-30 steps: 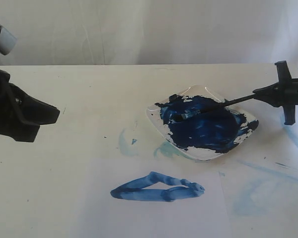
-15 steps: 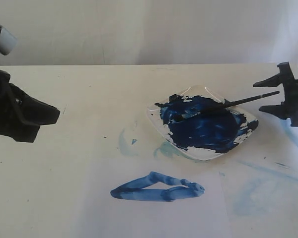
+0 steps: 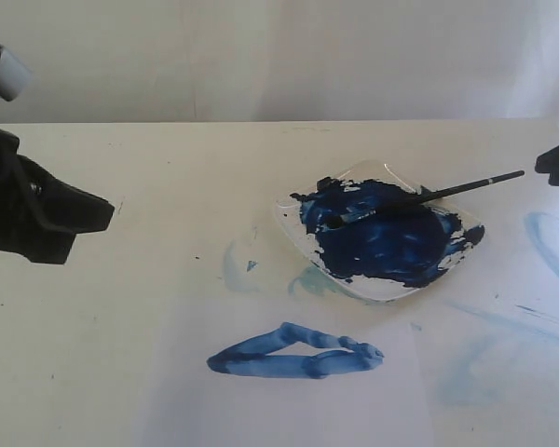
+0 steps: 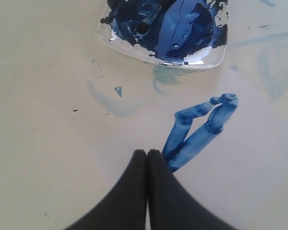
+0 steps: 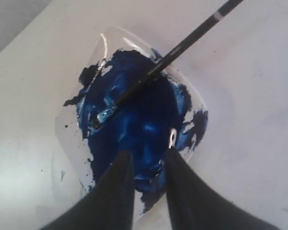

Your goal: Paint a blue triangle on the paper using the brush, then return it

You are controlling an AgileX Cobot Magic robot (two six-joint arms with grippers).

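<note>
Brush [image 3: 429,195] lies free across the clear square paint dish [image 3: 377,291], which sits on the cream table [image 3: 168,158] right of centre in the exterior view. The bristle end is down in the navy paint [image 3: 391,242]. The black handle slants up over the dish's right-hand rim and projects past it toward the right edge of the table. A pale ring shows near the free end of the handle. Blue triangle [image 3: 289,368] is a flat, elongated outline of thick mid-blue strokes. It sits on the paper [image 3: 289,414] in front of the dish, apart from the dish and well apart from the brush. Pale blue smears [image 3: 238,265] mark the table between triangle and dish, with more at far right. In the wrist view the right gripper [image 5: 147,153] points toward the dish, its two dark fingers [image 5: 117,191] parted. Paint shows through the gap and nothing is held. The brush lies beyond the fingertips, not touching them. In the exterior view only a dark piece of this gripper shows at the right edge, clear of the handle end. Left gripper [image 4: 147,153] has its fingers pressed together with nothing between them. It is over bare table, and the triangle's narrow end shows close by in its wrist view. In the exterior view the left arm is a dark mass at the left edge, well apart from dish and brush.
</note>
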